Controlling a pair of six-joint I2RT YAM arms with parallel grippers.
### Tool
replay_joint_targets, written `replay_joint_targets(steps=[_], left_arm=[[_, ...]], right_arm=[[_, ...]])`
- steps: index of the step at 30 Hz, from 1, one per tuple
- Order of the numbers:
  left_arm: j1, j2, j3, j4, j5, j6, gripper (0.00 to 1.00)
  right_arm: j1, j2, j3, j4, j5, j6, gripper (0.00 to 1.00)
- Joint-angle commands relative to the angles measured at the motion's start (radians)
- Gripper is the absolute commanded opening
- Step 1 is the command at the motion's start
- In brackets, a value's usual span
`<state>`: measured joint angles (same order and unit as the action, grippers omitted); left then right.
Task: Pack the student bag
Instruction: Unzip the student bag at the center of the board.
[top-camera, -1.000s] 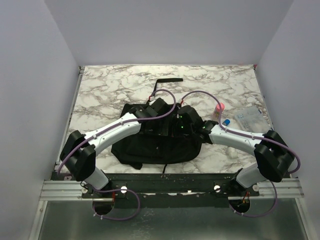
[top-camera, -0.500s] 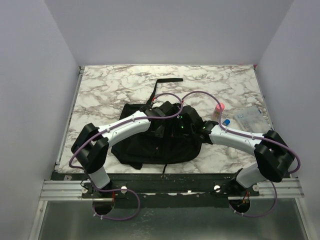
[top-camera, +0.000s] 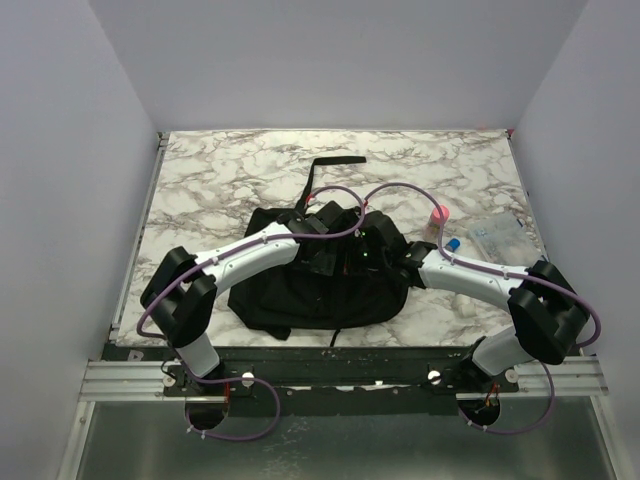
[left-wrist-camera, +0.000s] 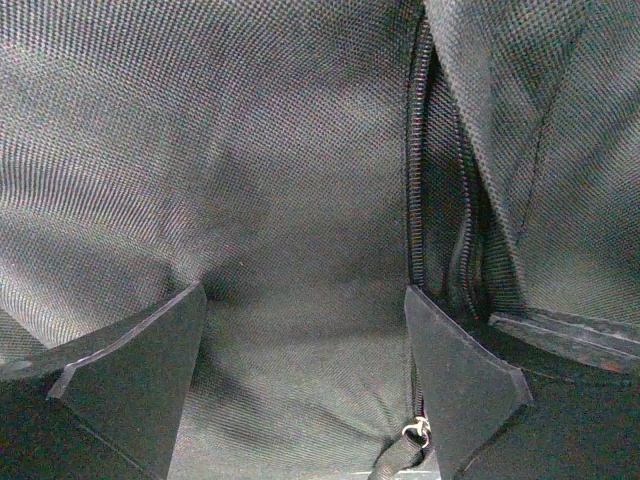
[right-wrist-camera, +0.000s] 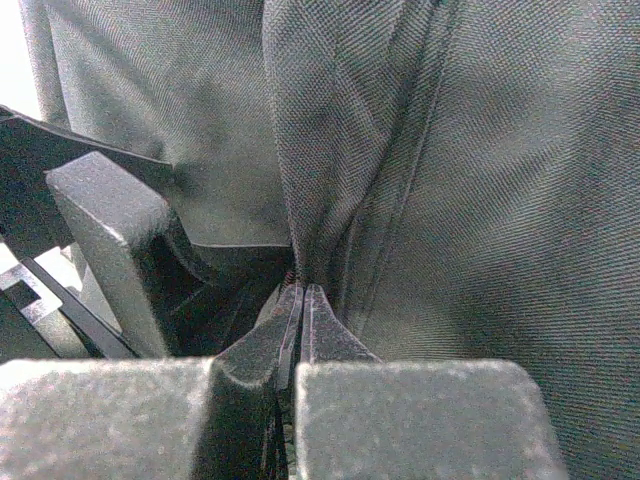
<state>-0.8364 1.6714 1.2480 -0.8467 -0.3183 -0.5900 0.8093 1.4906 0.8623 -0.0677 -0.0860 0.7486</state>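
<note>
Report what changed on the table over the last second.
The left gripper, open, lowered slightly over the student bag as its arm's elbow swung inward. Nothing was grasped or released. The right gripper stayed pinched on the bag's fabric; the pink container and clear packet did not move.

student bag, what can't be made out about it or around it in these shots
- Top view: the opening of the student bag is hidden under both wrists.
- Left wrist view: fabric and a zipper fill the frame, so the contents stay hidden.
- Right wrist view: the shut right jaws hide whether they pinch fabric or a zip pull.
- Top view: the clear packet and the pink-topped item are too small to identify.
</note>
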Motion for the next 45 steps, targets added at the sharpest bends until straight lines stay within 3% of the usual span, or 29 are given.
replay_joint_targets(steps=[1,13,18,25,27,29,33,36,41,45], left_arm=[[-0.011,0.016,-0.046,0.104,0.129,-0.020,0.85],[-0.010,-0.127,-0.061,0.107,0.150,-0.056,0.86],[-0.009,-0.053,-0.038,0.129,0.208,-0.059,0.71],[-0.009,0.017,-0.050,0.131,0.165,-0.059,0.65],[-0.009,0.028,-0.053,0.130,0.145,-0.048,0.56],[0.004,0.019,-0.061,0.122,0.117,-0.041,0.39],[0.034,-0.087,-0.107,0.124,0.089,-0.021,0.21],[0.065,-0.175,-0.132,0.125,0.101,-0.002,0.00],[0.160,-0.307,-0.156,0.153,0.285,0.072,0.00],[0.240,-0.343,-0.144,0.153,0.468,0.130,0.00]], right_arm=[[0.001,-0.012,-0.025,-0.010,-0.036,0.011,0.01],[0.002,-0.012,-0.021,-0.035,-0.026,0.000,0.01],[0.001,-0.010,-0.024,-0.027,-0.029,0.009,0.01],[0.002,-0.032,-0.038,-0.035,-0.014,0.014,0.01],[0.002,-0.032,-0.040,-0.036,-0.011,0.015,0.00],[0.001,-0.028,-0.040,-0.037,-0.013,0.013,0.00],[0.001,-0.026,-0.039,-0.041,-0.014,0.006,0.01],[0.003,-0.024,-0.025,-0.057,-0.007,-0.015,0.00],[0.002,-0.071,0.076,-0.182,-0.018,-0.045,0.00],[-0.001,-0.166,0.190,-0.357,0.155,-0.090,0.05]])
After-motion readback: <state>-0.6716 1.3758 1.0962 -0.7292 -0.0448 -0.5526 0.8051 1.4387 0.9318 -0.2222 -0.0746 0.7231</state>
